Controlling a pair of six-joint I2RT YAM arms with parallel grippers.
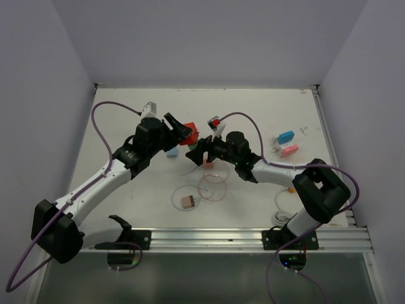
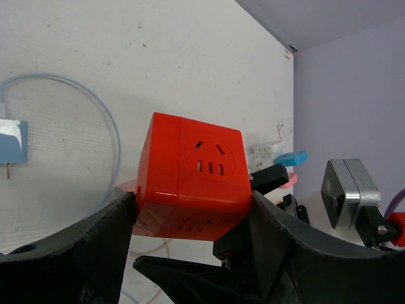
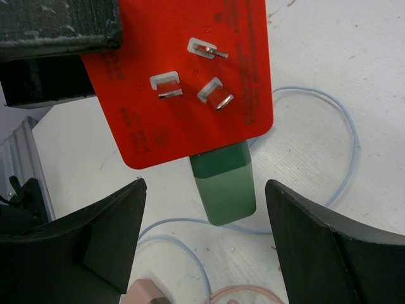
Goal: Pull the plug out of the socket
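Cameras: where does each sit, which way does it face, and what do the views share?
Top external: above and behind the bases, looking down at the table; shows both arms, with the left gripper and right gripper close together mid-table.
Left wrist: looks along its own fingers, clamped on the red socket cube, toward the far table edge.
Right wrist: looks down between its own open fingers at the cube's pronged face and the green plug.
Shared: all three show the cube.
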